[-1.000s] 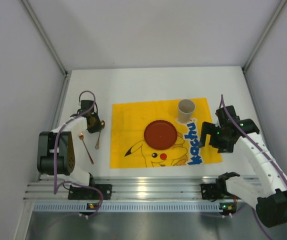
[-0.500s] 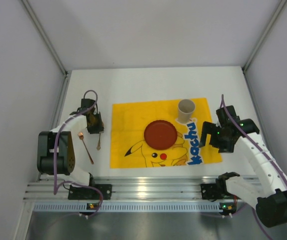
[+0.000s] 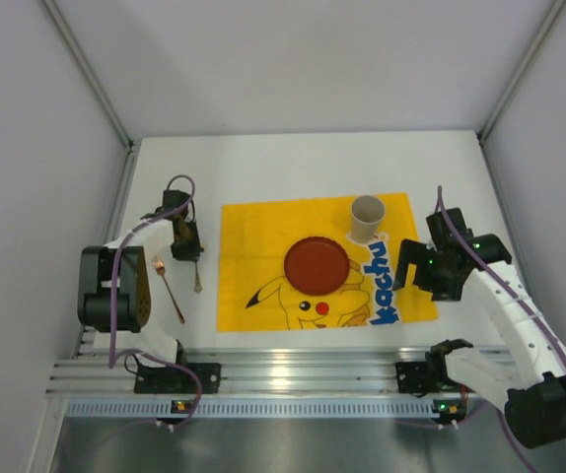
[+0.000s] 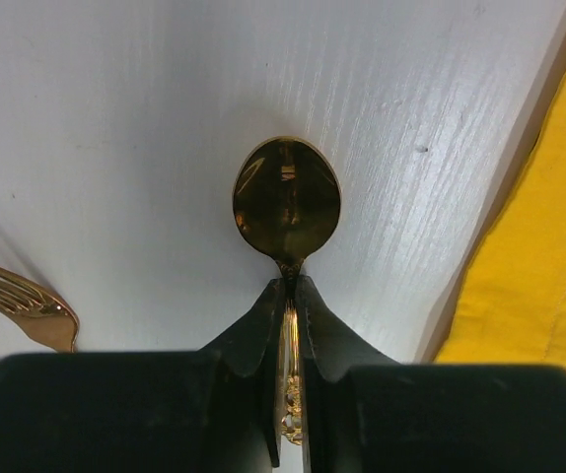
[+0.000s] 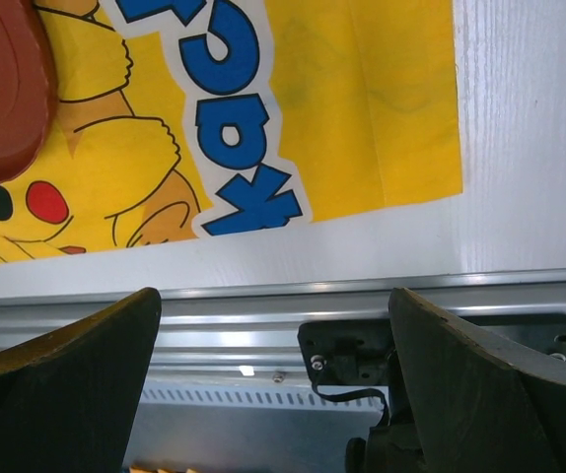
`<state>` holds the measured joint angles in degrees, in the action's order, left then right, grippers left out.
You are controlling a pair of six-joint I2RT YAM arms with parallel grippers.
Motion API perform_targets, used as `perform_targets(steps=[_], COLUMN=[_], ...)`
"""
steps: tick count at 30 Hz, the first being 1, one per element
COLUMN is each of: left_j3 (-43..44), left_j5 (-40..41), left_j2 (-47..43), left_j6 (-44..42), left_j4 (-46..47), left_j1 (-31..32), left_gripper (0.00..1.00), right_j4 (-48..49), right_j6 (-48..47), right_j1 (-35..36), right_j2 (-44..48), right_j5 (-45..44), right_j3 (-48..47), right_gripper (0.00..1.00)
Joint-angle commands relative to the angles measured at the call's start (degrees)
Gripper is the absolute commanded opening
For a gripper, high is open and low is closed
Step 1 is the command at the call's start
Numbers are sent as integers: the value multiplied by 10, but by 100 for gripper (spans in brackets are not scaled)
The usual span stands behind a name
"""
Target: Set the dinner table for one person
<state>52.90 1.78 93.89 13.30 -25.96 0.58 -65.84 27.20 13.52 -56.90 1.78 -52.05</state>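
While the white worktop (image 3: 293, 163) is running from the ridged aluminium rail (image 3: 293, 367) at its near edge back to the far wall, a yellow cloth (image 3: 263, 232) is covering its middle. Bare white is showing as a wide band on the far side and as narrower strips to the left and right of the cloth.

On the left strip, the left fingers (image 4: 271, 320) are pinching the handle of a gold spoon (image 4: 286, 202), closed tight on it. The spoon's bowl is pointing toward the far wall, just beside the cloth's left border. Whether the bowl is touching the surface cannot be told. A gold fork (image 3: 168, 289) is lying just left of the spoon, apart from it, its handle slanting toward the near rail.

On the cloth, a red plate (image 3: 315, 264) is sitting near the centre, and a beige cup (image 3: 367, 217) is standing upright at the far right, apart from the plate.

Over the cloth's right border, the right fingers (image 3: 413, 266) are hanging spread wide, gripping nothing, with bare worktop lying to their right.
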Motion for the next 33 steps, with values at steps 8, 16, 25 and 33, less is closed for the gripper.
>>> perform_targets(steps=[8, 16, 25, 33], left_j3=[35, 189, 255, 373], left_j5=[-1, -53, -107, -118], left_j2=[31, -36, -64, 1], left_j6=[-8, 63, 239, 360], left_j4=[-50, -142, -124, -70], left_j1=[-1, 30, 194, 348], left_gripper=[0, 0, 0, 0], right_j4=[16, 65, 222, 266], right_j6=[3, -10, 18, 34], right_j1=[9, 9, 43, 112], right_j2=[-7, 0, -22, -91], right_j5=[-10, 42, 220, 205], right_j3=[-18, -117, -162, -213], right_gripper=[100, 100, 100, 99])
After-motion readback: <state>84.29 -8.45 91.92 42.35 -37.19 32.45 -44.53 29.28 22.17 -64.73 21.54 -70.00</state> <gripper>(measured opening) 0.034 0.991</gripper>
